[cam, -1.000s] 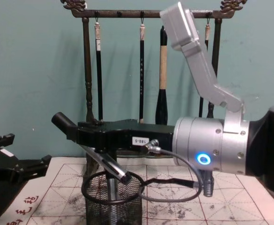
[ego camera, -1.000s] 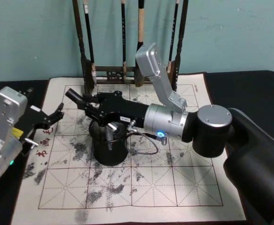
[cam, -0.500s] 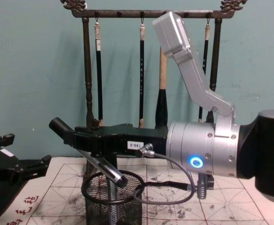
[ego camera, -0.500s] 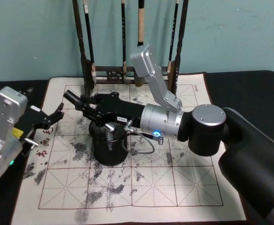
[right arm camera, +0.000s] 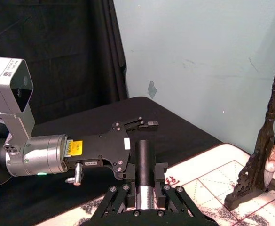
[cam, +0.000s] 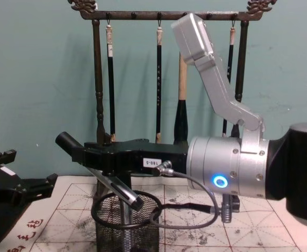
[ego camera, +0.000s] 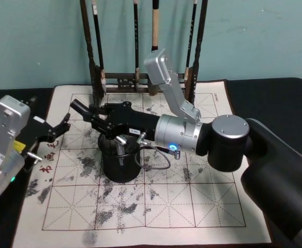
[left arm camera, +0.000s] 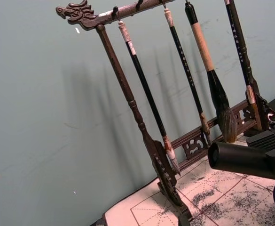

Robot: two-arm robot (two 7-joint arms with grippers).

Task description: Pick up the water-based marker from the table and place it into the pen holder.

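The right hand [ego camera: 96, 121] is seen left of centre in the head view, reaching across from the right over the pen holder [ego camera: 120, 160], a black wire-mesh cup that stands on an ink-stained calligraphy mat [ego camera: 192, 206] spread over the dark surface [ego camera: 274, 98]. In the chest view the right hand [cam: 98, 157] lies level just above the pen holder [cam: 124, 226], at the lower middle of the frame. A dark cylinder, apparently the water-based marker [cam: 69, 144], is seen projecting up and to the left from between the fingers, and a slim silver-tipped rod [cam: 123, 191] slants down from the hand to the mesh rim. In the right wrist view the same black barrel [right arm camera: 145, 162] is clamped between the black fingers [right arm camera: 161, 170] at the bottom middle of the frame, so the right hand is closed on the marker. The marker is thus held above the holder and is not inside it. The left hand [ego camera: 55, 129] is found at the left edge of the head view, over the left border of the mat, with its fingers spread apart and nothing between them; it also appears in the lower left corner of the chest view [cam: 24, 191]. A tall dark wooden brush rack [ego camera: 140, 77] with hanging brushes [cam: 159, 79] stands at the back of the mat, against a teal wall [cam: 38, 79].
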